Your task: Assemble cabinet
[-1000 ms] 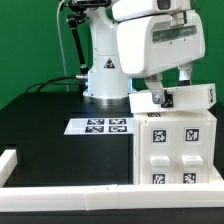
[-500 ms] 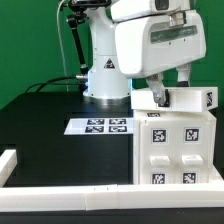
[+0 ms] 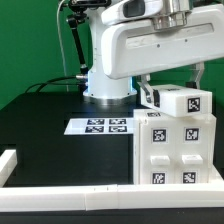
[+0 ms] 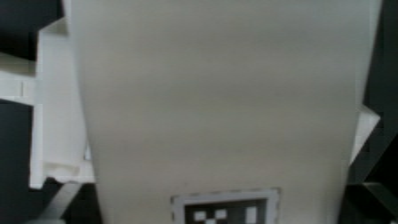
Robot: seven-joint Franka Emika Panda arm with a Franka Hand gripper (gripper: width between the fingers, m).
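The cabinet [image 3: 178,150] stands on the black worktop [image 3: 60,140], at the exterior view's right. In the last second the arm has turned. The small white part [image 3: 184,102] now looks tipped over the cabinet's top, touching it or just above it. The hand [image 3: 150,97] grips the part. The part is probably being fitted on top.

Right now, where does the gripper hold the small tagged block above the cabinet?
Probably from above, pinching two opposite flat sides: the block lies level at the top of the cabinet, so its underside is out of reach.
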